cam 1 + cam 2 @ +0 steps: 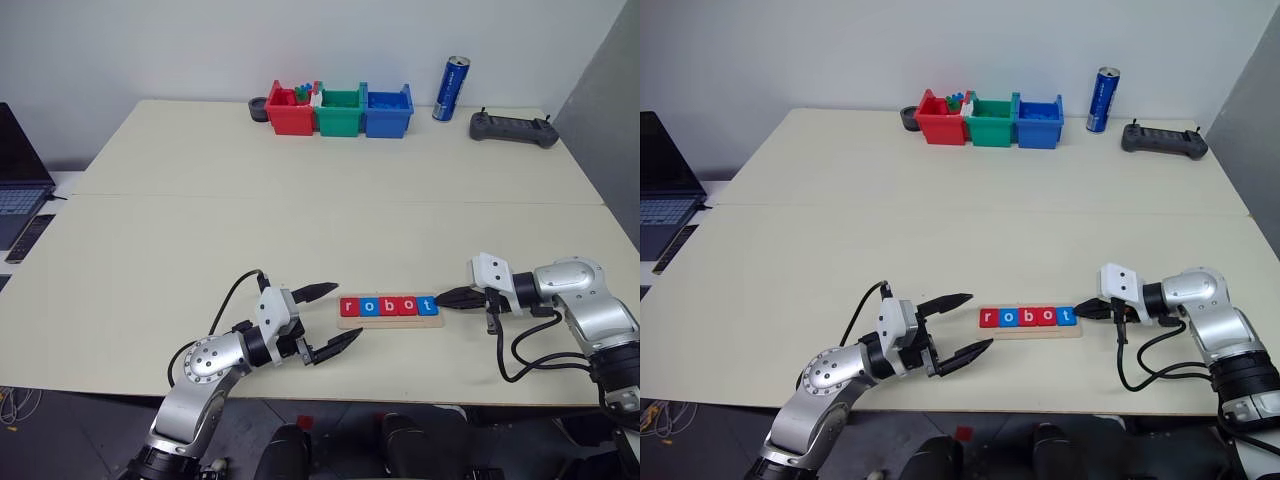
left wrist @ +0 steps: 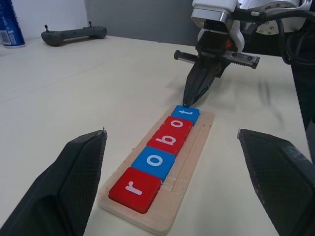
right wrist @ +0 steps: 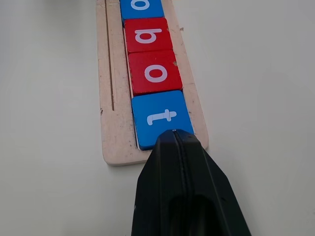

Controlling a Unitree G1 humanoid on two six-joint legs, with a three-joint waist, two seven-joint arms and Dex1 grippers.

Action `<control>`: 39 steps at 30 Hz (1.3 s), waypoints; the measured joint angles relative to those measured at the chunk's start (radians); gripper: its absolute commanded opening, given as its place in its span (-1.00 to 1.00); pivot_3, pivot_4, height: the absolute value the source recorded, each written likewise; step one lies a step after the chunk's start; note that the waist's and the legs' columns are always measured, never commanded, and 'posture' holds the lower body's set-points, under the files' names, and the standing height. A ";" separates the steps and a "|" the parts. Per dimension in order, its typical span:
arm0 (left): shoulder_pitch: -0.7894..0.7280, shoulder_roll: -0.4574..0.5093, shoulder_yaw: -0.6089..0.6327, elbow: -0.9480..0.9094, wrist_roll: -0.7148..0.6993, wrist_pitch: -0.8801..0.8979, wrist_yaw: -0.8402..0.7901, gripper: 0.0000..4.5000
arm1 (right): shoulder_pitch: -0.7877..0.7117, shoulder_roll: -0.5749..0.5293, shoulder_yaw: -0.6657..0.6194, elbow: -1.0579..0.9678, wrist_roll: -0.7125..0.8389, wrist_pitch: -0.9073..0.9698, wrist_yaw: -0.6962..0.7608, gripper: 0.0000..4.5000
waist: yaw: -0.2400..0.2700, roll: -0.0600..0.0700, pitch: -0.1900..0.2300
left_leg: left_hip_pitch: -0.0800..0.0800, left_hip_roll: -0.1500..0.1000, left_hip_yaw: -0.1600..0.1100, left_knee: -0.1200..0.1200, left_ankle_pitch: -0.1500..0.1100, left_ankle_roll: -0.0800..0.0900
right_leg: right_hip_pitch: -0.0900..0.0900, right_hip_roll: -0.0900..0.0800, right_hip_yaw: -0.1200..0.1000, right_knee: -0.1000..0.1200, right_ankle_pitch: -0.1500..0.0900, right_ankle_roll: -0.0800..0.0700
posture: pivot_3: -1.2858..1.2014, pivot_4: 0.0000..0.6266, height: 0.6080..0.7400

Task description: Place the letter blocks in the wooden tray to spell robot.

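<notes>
Low in the frame's centre, the left gripper (image 1: pixel 332 318) gapes empty beside the tray (image 1: pixel 390 321); five blocks (image 1: pixel 388 306) sit there spelling robot, while the right gripper (image 1: pixel 447 298), pinched shut, nudges the t (image 3: pixel 159 117) flush, probably finishing alignment

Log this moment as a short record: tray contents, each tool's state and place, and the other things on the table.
tray: wooden tray near the table's front edge
blocks: five letter blocks in a row, reading r o b o t; red, blue, red, red, blue
left tool: open, just off the r end, empty
right tool: shut, tip at the blue t block
far edge: red, green, blue bins, blue can, black controller
</notes>
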 measured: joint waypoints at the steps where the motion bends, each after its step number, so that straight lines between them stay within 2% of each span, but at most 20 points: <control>1: 0.000 0.000 0.000 0.000 0.000 0.000 0.000 1.00 | 0.000 0.000 0.000 0.000 0.000 0.000 0.000 -1.00 | 0.000 0.000 0.000 | 0.000 0.000 0.000 0.000 0.000 0.000 | 0.000 0.000 0.000 0.000 0.000 0.000 | 0.03 -0.52 1.00; 21: 0.000 0.000 0.000 0.001 0.000 0.000 0.002 1.00 | 0.012 -0.015 -0.001 0.013 0.000 -0.011 0.001 -1.00 | 0.000 0.000 0.000 | 0.000 0.000 0.000 0.000 0.000 0.000 | 0.000 0.000 0.000 0.000 0.000 0.000 | 0.03 -0.52 1.00; 39: 0.000 0.000 0.000 0.001 0.000 0.000 0.001 1.00 | 0.012 0.014 0.002 -0.035 0.000 0.016 -0.002 -1.00 | 0.000 0.000 0.000 | 0.000 0.000 0.000 0.000 0.000 0.000 | 0.000 0.000 0.000 0.000 0.000 0.000 | 0.03 -0.52 1.00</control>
